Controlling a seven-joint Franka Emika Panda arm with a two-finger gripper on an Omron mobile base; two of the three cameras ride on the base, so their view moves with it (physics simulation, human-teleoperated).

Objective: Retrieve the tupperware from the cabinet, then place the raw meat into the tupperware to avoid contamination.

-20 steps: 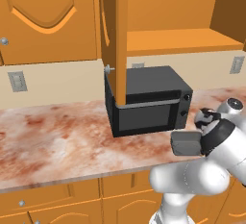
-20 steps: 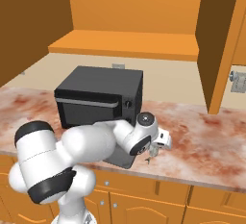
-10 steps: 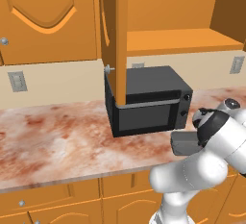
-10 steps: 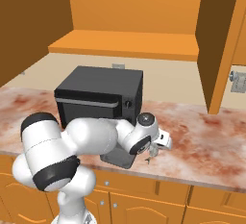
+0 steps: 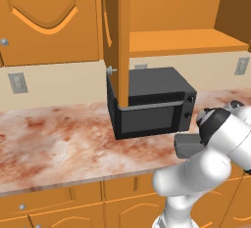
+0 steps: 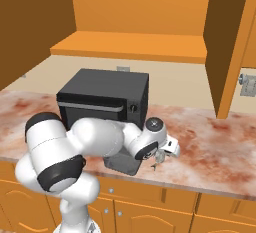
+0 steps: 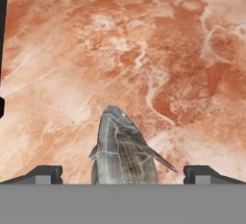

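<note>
Left base view, far left: closed orange-brown wooden wall cabinet door [image 5: 46,21] with arched raised panel and round silver knob. Next, a second door of the cabinet stands swung open edge-on [image 5: 117,41], its knob just above the big black microwave box [image 5: 149,102]. Behind it the open cabinet shelf [image 5: 181,41] of orange wood. Microwave sits on the red-brown marbled stone counter [image 5: 54,139]. White robot arm [image 5: 215,148] rises at lower right, in front of the microwave's right side; a small grey rectangular box [image 5: 188,145] shows just left of the arm, cannot tell if it is the tupperware

Right base view: arm bends across the front of the microwave [image 6: 102,97]; two-finger gripper [image 6: 159,161] points down at the counter [image 6: 210,147] just right of the microwave's front corner. Dark grey box [image 6: 121,163] sits on the counter edge under the forearm, left of the gripper

Hand view: grey raw fish with scaled skin, the raw meat [image 7: 122,151], lies on the marbled counter [image 7: 120,50], directly between the two dark fingertips [image 7: 44,174], centred, head pointing away from the hand. Jaws spread wide, released, nothing grasped; tips apart from the fish on both sides
</note>
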